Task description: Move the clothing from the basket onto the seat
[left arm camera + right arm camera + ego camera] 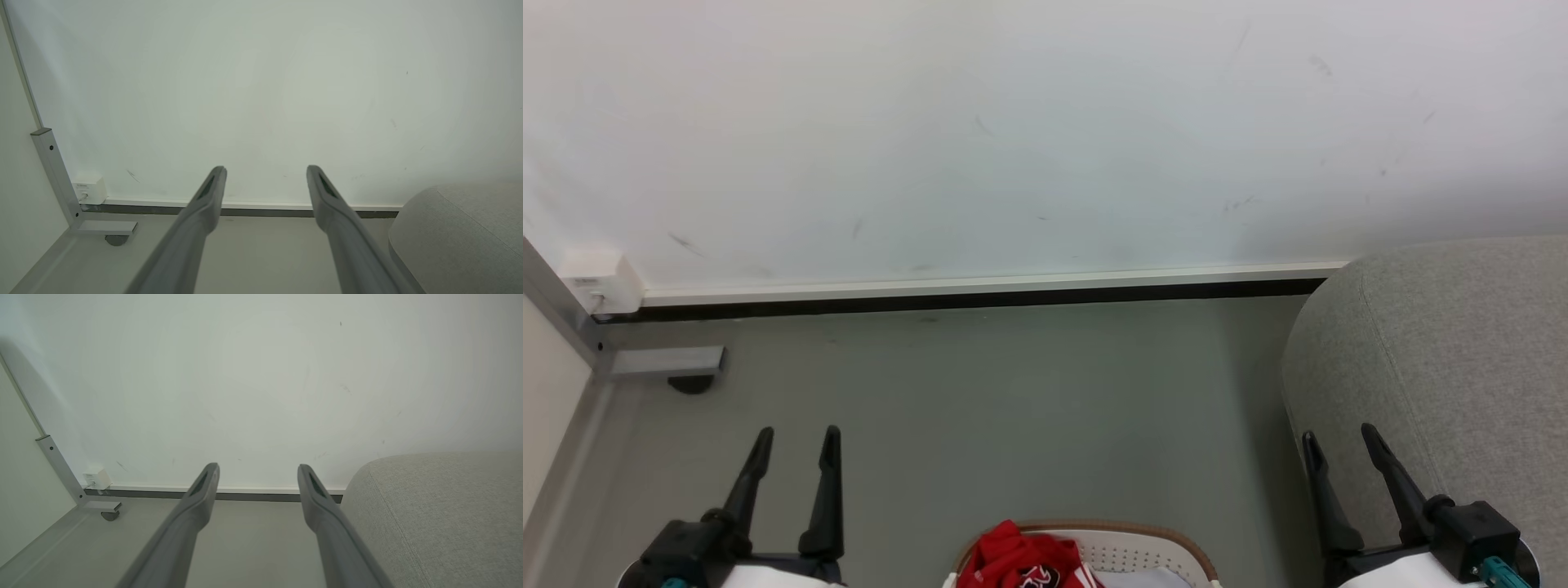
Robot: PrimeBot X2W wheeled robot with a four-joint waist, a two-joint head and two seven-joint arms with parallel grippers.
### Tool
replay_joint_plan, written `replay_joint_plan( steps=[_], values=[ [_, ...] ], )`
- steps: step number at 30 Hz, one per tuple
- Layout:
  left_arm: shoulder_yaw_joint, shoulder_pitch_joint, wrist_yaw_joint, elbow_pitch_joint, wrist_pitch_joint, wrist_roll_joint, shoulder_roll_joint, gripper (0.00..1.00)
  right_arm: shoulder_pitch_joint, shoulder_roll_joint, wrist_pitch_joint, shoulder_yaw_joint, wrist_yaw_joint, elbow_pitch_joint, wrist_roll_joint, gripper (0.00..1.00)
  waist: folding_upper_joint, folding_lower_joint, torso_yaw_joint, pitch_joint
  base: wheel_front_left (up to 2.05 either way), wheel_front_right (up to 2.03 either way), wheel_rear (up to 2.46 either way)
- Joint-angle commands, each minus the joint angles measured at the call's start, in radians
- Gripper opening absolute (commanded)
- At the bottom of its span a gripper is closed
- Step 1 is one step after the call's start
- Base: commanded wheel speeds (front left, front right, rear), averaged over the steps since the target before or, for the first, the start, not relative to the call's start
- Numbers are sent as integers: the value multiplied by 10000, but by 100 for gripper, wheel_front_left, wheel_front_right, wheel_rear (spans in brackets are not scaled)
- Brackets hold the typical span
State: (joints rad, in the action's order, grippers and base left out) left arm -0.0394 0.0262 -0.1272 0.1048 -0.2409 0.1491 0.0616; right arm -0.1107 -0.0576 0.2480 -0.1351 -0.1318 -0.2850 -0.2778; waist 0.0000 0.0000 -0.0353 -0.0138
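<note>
Clothing [1011,554] in basket [1131,552], L/R jaws wide

Red clothing [1005,551] with black-and-white print; white perforated basket [1131,554], brown rim; light grey seat [1445,351]; grey floor [1013,392]; white wall [1013,122], black skirting [980,299].

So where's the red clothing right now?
In the head view, the red clothing lies in the basket at the bottom centre, between the left gripper and the right gripper; the grey seat is to its right.
</note>
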Motion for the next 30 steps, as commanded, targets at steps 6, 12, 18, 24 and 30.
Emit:
replay_joint_plan(
  steps=[6, 12, 18, 24, 30],
  values=[
    [-49, 30, -36, -27, -175, -539, 16, 100, -135, 61, 122, 21, 20, -32, 546, 100, 0, 0, -16, -23, 0, 0, 0],
    [-71, 28, -29, 46, -247, -566, -13, 100, -127, 89, 166, 17, 21, -114, 773, 100, 0, 0, 0, -14, 0, 0, 0],
    [-19, 18, -30, 122, -239, -535, -18, 100, -106, 84, 166, -5, 21, -123, 640, 100, 0, 0, 4, 34, 0, 0, 0],
    [-9, 50, -31, 204, -239, -468, -26, 100, -111, 84, 165, 23, 21, -122, 559, 100, 0, 0, -4, 29, 0, 0, 0],
    [105, 75, -31, 268, -239, -331, -40, 100, -152, 84, 165, 52, 21, -80, 518, 100, 0, 0, -72, -19, 0, 0, 0]
  ],
)
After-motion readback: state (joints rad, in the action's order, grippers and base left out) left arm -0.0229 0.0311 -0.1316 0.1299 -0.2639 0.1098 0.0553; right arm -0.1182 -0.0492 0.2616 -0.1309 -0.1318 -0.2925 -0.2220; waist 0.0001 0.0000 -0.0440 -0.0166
